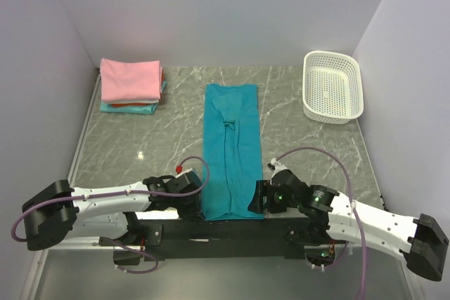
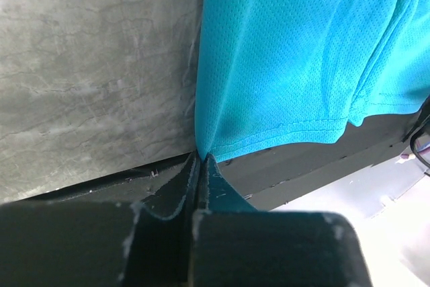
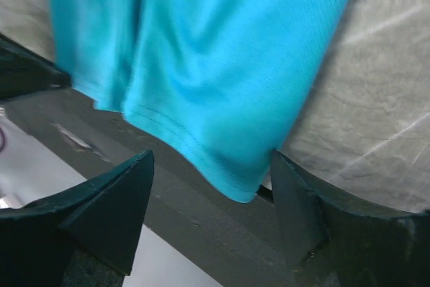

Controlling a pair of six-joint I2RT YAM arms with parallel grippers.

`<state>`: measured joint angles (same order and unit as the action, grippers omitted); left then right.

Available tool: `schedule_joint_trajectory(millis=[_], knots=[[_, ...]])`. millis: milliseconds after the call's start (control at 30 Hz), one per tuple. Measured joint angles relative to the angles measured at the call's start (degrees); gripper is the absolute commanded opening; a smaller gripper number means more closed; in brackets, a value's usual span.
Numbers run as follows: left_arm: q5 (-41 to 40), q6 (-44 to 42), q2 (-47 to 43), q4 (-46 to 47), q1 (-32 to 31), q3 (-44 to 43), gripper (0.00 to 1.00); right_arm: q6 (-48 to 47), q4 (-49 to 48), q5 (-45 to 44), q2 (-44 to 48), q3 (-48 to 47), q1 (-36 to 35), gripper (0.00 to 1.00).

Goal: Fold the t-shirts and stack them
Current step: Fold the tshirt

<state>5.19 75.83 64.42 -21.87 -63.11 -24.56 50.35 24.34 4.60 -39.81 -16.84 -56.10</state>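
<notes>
The teal-blue t-shirt (image 1: 232, 152) lies in the middle of the table (image 1: 155, 145), folded into a long narrow strip that runs from far to near, its collar end towards the far wall and its hem at the near edge, just over the black rail (image 1: 211, 228) where the arms are mounted. The left gripper (image 2: 199, 166) is clenched on the near left corner of that hem, its two fingers pressed together with a sliver of teal cloth caught between them. The right gripper (image 3: 211, 156) is spread wide at the near right corner: one finger stands on each side of the hem corner and neither clearly touches the cloth. At the far left of the table sits a folded pile, well apart from the strip, with a pink t-shirt (image 1: 130, 79) on top and edges of a red t-shirt (image 1: 133, 104) and an aqua t-shirt (image 1: 126, 108) showing beneath it. A white lattice basket (image 1: 332, 54) stands at the far right corner.
</notes>
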Motion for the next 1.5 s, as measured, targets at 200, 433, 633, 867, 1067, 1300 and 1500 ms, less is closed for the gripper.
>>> schedule_joint_trajectory(millis=[200, 433, 633, 867, 1067, 1300, 1500], knots=[[0.02, -0.09, -0.07, 0.04, -0.09, 0.00, 0.00, 1.03, -1.70, 2.10, -3.19, 1.51, 0.00, 0.55], [-0.02, -0.09, -0.07, -0.22, -0.11, -0.17, 0.00, 1.51, -1.16, 2.80, -4.61, 1.51, 0.00, 0.50], [-0.07, 0.00, -0.46, -0.28, -0.11, -0.22, 0.00, 1.92, -0.61, 4.37, -4.59, 1.51, 0.00, 0.49], [-0.04, 0.02, -1.09, -0.26, -0.11, -0.22, 0.00, 1.97, 1.11, 5.66, -4.61, 1.51, 0.00, 0.29], [-0.07, -0.02, -1.33, -0.28, -0.11, -0.44, 0.00, 1.36, 2.27, 5.81, -4.57, 1.27, 0.00, 0.06], [-1.11, -2.19, -1.16, -2.01, 0.81, -5.90, 0.00, -0.22, 3.58, 2.64, -4.52, -4.04, 0.00, 0.01], [-1.84, -7.93, 0.87, -1.46, 8.94, -12.00, 0.00, -3.48, 3.26, -2.89, -7.04, -12.59, 3.58, 0.00]])
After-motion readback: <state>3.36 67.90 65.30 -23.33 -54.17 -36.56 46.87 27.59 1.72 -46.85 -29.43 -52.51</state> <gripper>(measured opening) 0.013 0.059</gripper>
